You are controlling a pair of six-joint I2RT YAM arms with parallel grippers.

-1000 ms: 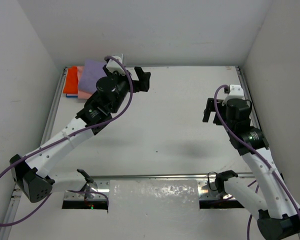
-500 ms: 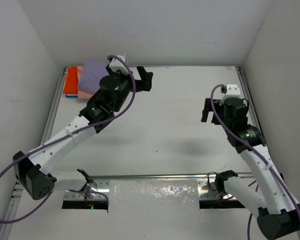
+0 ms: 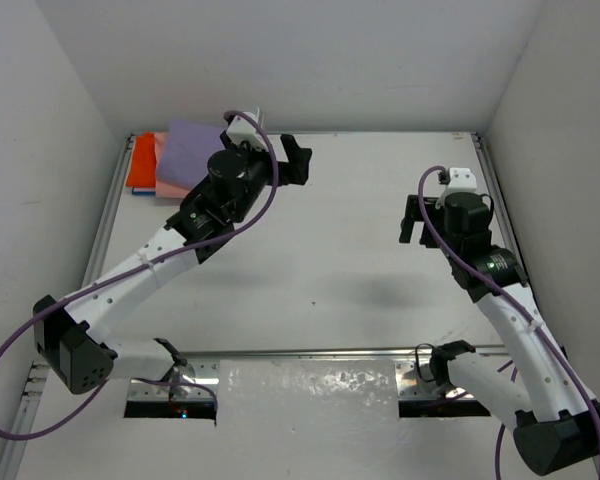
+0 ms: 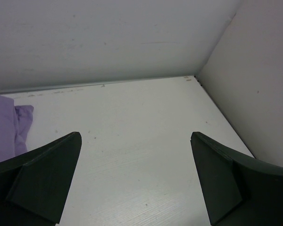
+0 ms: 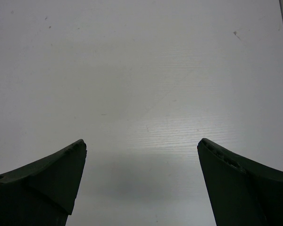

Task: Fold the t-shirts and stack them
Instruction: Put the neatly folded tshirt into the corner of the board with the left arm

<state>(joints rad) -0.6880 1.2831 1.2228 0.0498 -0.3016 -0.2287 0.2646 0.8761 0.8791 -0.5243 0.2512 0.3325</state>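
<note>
— What do the arms look like?
— The left arm [image 3: 130,280] and the right arm [image 3: 525,335] both have white links with black joint housings. Small dark dots run along the white links.
— Any cables?
— A purple cable [image 3: 263,195] loops along each.
— And the left tool [image 3: 298,160]?
— Black, with a white block [image 3: 242,126] just behind it; its fingers [image 4: 42,183] are dark matte wedges. The right tool [image 3: 408,220] matches.

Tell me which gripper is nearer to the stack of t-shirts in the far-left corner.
Left. The left gripper hangs open just right of the stack of t-shirts, not touching it; the right gripper is far off at the opposite side, also open.
</note>
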